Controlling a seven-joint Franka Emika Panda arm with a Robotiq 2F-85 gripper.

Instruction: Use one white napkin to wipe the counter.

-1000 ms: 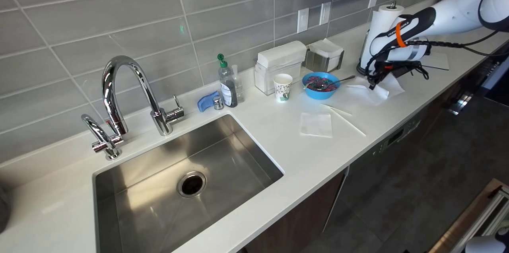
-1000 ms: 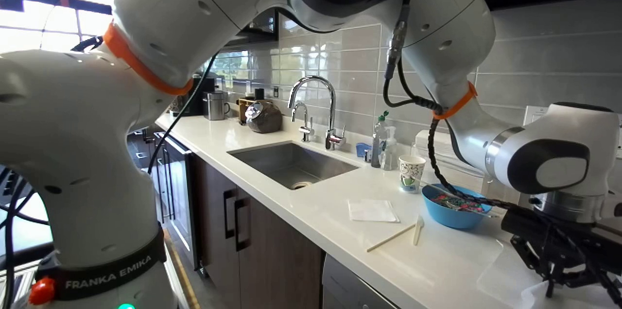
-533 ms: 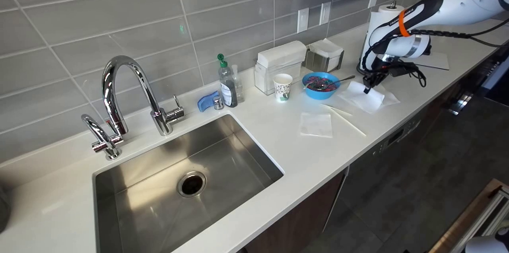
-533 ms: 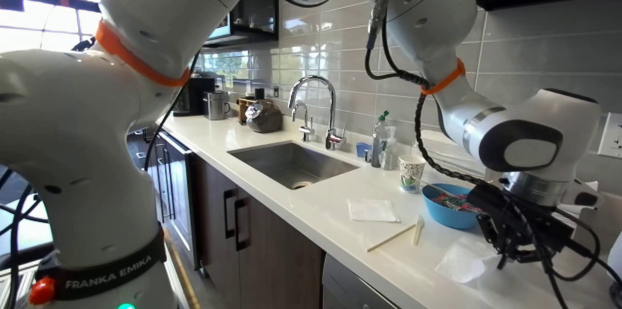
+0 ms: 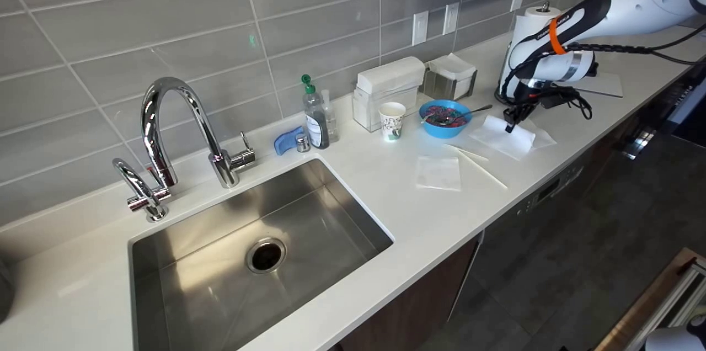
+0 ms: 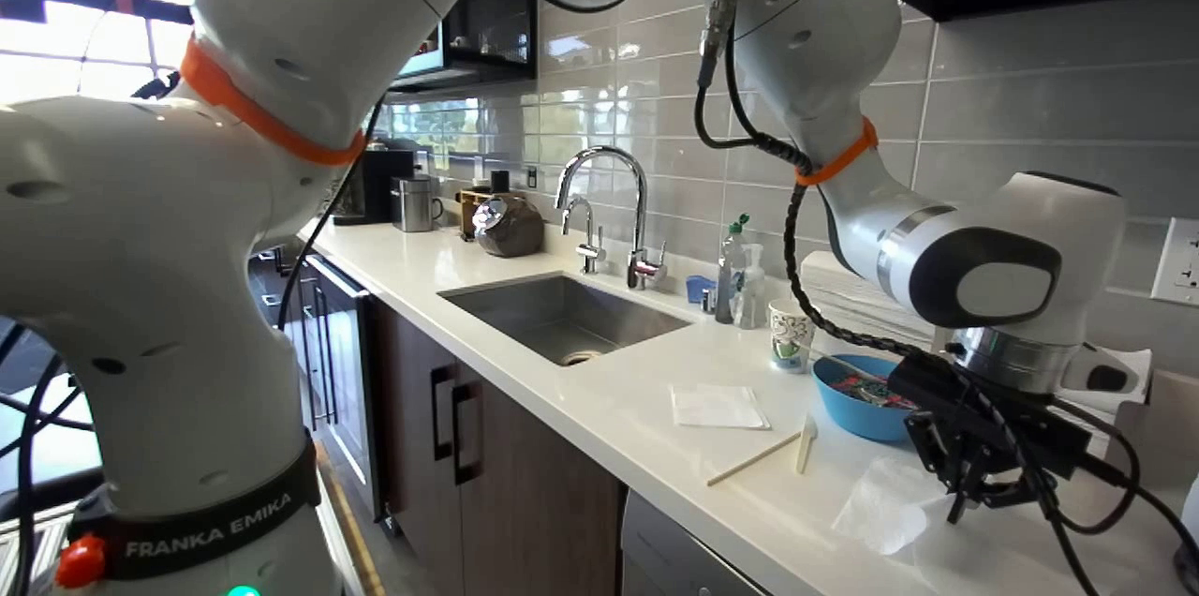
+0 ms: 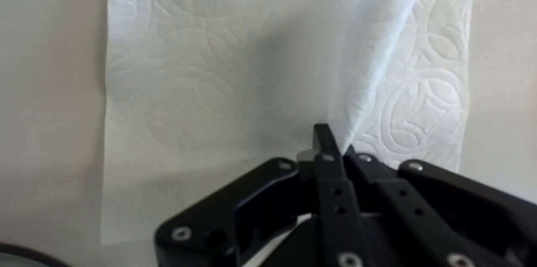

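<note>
Napkin [image 7: 209,86] lay on the tabletop [image 5: 436,218] directly beneath the pincer [image 7: 342,148], which pinched a raised fold of it; in the wrist view that ridge ran ahead of the tips, paper spread to either side. It was thin and loop-embossed; the tabletop, smooth and pale.

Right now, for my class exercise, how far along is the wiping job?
Done, it seems: grasping; the gripper pinches a fold of the white napkin. In hand: the napkin lies spread on the counter near the blue bowl, perhaps mid-wipe; how much is wiped doesn't show. Left, probably: the stretch beside the sink, where a flat white square and a thin stick lie.
</note>
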